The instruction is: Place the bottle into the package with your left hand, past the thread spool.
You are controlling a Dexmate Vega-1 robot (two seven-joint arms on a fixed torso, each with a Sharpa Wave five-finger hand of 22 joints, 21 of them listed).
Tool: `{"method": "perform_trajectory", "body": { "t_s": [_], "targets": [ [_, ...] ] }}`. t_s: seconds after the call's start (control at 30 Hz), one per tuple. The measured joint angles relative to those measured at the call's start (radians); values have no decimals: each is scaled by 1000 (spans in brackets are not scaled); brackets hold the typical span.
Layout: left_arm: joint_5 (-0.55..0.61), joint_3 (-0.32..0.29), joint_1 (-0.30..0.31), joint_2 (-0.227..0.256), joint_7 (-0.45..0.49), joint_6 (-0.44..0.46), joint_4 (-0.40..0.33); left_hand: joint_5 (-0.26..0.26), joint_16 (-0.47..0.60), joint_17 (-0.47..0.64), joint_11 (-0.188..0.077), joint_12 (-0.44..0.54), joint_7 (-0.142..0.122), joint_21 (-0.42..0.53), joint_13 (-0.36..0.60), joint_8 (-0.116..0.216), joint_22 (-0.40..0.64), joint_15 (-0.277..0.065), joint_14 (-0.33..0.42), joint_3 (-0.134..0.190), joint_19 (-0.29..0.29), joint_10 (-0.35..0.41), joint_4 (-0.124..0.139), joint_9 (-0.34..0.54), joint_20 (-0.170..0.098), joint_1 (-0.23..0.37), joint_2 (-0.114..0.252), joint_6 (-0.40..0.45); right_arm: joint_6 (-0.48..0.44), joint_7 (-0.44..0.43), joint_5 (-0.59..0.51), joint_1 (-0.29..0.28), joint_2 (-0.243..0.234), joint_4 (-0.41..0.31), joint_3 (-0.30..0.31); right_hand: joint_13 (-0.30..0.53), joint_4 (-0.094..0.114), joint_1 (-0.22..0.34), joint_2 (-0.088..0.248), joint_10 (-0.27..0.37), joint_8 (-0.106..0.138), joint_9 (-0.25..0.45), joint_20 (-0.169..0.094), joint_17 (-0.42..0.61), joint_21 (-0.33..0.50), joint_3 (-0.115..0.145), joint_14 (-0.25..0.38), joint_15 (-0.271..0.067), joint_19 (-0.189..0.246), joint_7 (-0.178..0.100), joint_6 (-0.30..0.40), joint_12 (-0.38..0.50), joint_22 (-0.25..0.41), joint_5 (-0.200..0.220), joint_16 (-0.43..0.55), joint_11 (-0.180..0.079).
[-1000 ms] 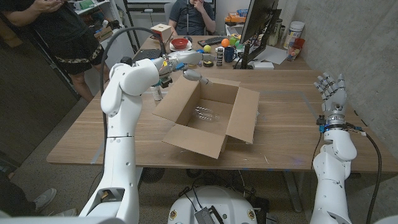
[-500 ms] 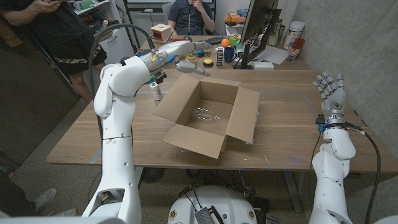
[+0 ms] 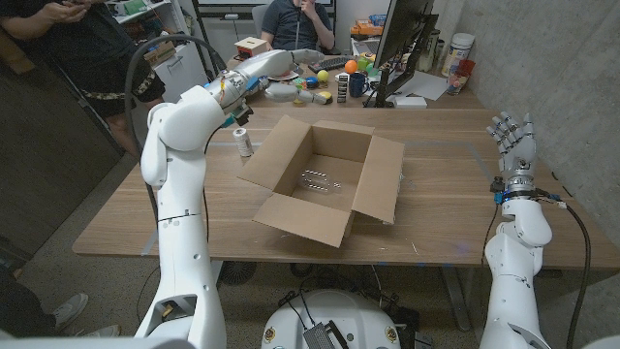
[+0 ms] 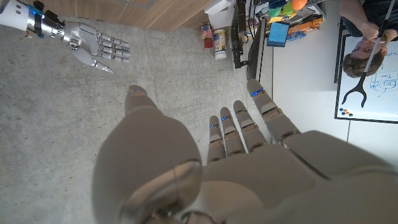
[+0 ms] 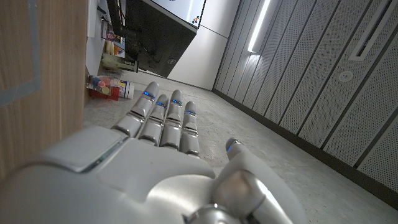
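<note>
The wooden table [image 3: 446, 194] has the open package [image 3: 380, 179] in its middle. My left hand [image 4: 249, 155] is up in the air behind the package. Its fingers are straight and apart, and it holds nothing. My right hand [image 3: 512, 138] waits far off to the package's right, empty too, with its fingers spread. A clear thing lies on the package's floor. I think it is the bottle [image 3: 320, 178]. The thread spool [image 3: 243, 142] stands just left of the package. So I think the job is nearly done.
</note>
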Motion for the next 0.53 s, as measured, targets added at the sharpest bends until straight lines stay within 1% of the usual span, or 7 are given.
{"method": "perform_trajectory", "body": {
  "t_s": [0.07, 0.13, 0.23, 0.37, 0.4, 0.53],
  "targets": [
    [-3, -2, 0, -1, 3, -1, 0, 0, 3, 0, -2, 0, 0, 0, 0, 0, 0, 0, 0, -6, 4, 6, -2, -1, 4, -4, -4, 0, 1, 0, 0, 2, 0, 3, 0, 0, 0, 0, 0, 0, 0, 0, 0, 0, 0, 0, 0, 0, 0, 0, 0, 0, 0, 0, 0, 0],
    [-14, -11, 1, -8, 9, -6, 0, 0, 3, 0, -2, 0, 0, 0, 0, 0, 0, 5, 5, -7, 5, 9, -1, -5, 5, -8, 0, 0, 3, 0, -1, 5, -1, 7, -1, 0, 0, 0, 0, 0, 0, 0, 0, 0, -2, 0, 0, 0, 0, 0, 0, 0, 0, 0, 0, 0],
    [-25, -15, 1, -12, 15, -11, 1, 0, 3, 0, -2, 0, 0, 0, 0, 0, 0, 0, 11, -7, 11, 9, -1, -5, 0, -8, 0, 0, 4, 1, -1, 7, -2, 11, -1, 0, 0, 0, 0, 0, 0, 0, 0, 0, -4, 0, 0, 0, 0, 0, 0, 0, 0, 0, 0, 0],
    [-46, -30, 2, -23, 32, -25, 9, 0, 3, 0, -2, 0, 0, 0, 0, 0, 0, 0, 11, -11, 11, 9, 3, -5, 0, -8, 0, 0, 7, 1, -2, 11, -2, 17, -2, 0, 0, 0, 0, 0, 0, 0, 0, 0, -4, 0, 0, 0, 0, 0, 0, 0, 0, 0, 0, 0],
    [-47, -31, 2, -24, 32, -25, 10, 0, 3, 0, -2, 0, 0, 0, 0, 0, 0, 0, 11, -11, 11, 9, 3, -5, 0, -8, 0, 0, 7, 1, -2, 11, -3, 18, -2, 0, 0, -6, -6, 0, 0, 0, 0, 0, -4, 0, 0, 0, 0, 0, 0, 0, 0, 0, 0, 0],
    [-73, -46, 3, -36, 51, -44, 23, 7, 3, 0, -2, 0, 0, 0, 0, 0, 0, 0, 11, -11, 14, 9, 3, -5, -4, -8, 0, 0, 9, 2, -3, 15, -3, 22, -2, 0, 4, -5, -5, 0, 0, 0, 0, 0, -4, -4, 0, 0, 0, 0, 0, 0, 0, 0, 0, 0]
  ]
}}
